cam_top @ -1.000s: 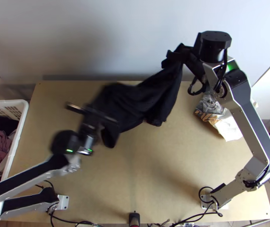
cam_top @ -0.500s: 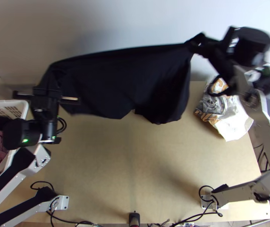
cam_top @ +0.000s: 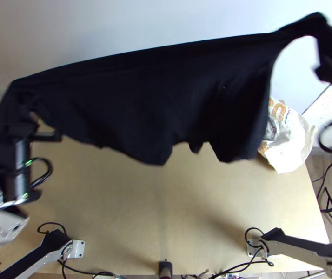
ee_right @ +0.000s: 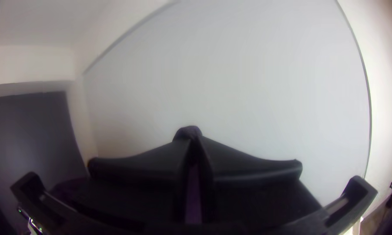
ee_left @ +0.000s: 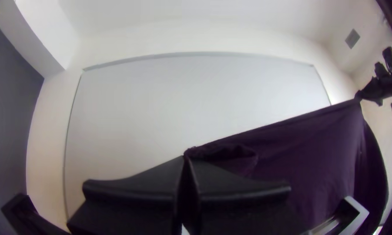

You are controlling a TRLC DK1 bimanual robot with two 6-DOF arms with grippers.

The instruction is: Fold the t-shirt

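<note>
The dark t-shirt (cam_top: 166,88) hangs in the air over the bench (cam_top: 133,204), stretched between both hands. The left hand (cam_top: 19,130) is clamped on the shirt's left end, the right hand (cam_top: 324,32) on its right end.

Beside the shirt's right end lies a crumpled white printed item (cam_top: 296,139), partly behind the cloth in the top view. Well apart from the shirt, on the bench's near side, are some black cables (cam_top: 254,262).

The shirt's upper edge runs taut; its lower edge hangs unevenly, in lobes with a notch between. The left wrist view shows a small loose fold beside the left hand. At the right hand, the cloth narrows to a bunch.

The shirt hides much of the bench's far edge. Both arms are cut off in the top view. Which parts of the shirt are gripped, I cannot tell.
</note>
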